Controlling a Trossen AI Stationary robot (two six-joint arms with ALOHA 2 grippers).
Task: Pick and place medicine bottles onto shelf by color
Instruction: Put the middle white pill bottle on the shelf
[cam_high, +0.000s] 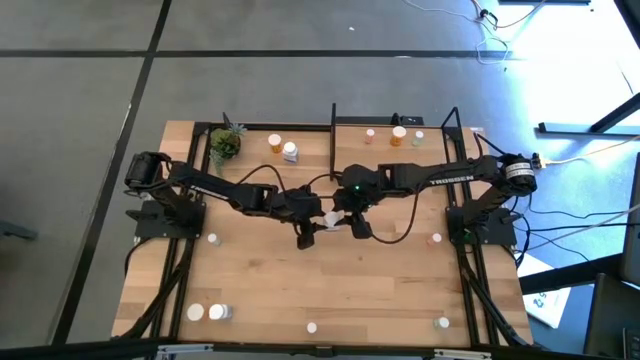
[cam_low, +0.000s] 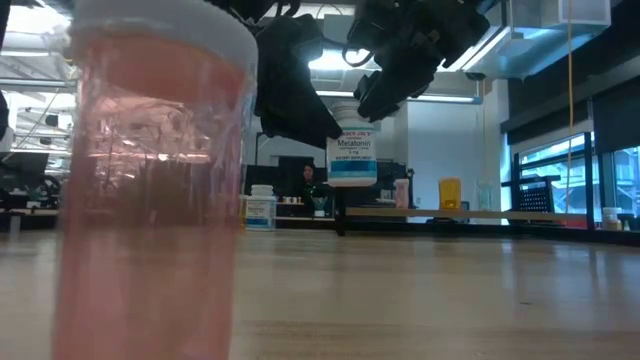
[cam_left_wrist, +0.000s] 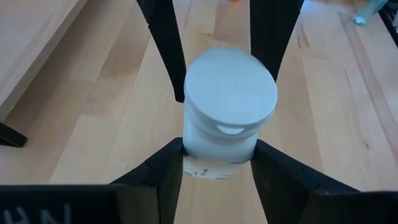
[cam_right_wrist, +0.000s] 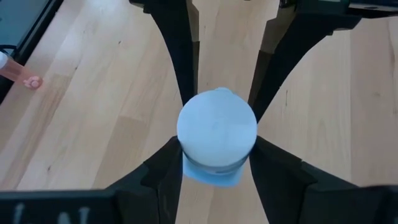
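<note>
Midair, both the left gripper (cam_left_wrist: 217, 163) and right gripper (cam_right_wrist: 214, 163) clench one white-capped, white plastic medicine bottle (cam_low: 352, 158); uneven release could drop it onto the tabletop (cam_high: 380, 290).

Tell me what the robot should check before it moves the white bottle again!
1. Bottle off the table: ok, the white bottle hangs in the air.
2. Left gripper holding: ok, its fingers press both sides.
3. Right gripper holding: ok, its fingers press both sides too.
4. Bottle upright: ok, its label reads straight.
5. Room on the shelf: ok, bare wood shows beside the shelved orange bottle.
6. Safe for one gripper to let go: cannot tell.
</note>
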